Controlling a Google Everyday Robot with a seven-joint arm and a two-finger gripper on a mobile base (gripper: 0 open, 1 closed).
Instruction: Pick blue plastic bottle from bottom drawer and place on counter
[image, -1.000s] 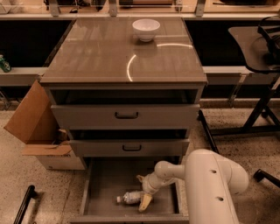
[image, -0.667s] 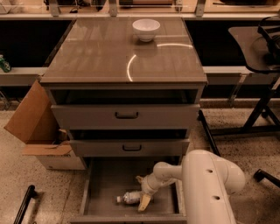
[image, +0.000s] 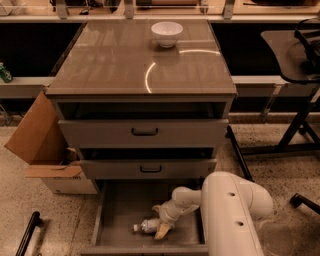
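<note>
below, end effector (image: 160, 223) at plastic bottle (image: 148, 226)

No words can be read. The white gripper (image: 162, 224) is down in the near grey metal drawer (image: 122, 205).

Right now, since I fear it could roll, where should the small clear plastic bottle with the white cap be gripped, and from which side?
Across its body's middle, from above. The small clear plastic bottle lies on its side in the deep grey bottom drawer, cap pointing left, so its round body is exposed upward. The gripper is at its right end.
</note>
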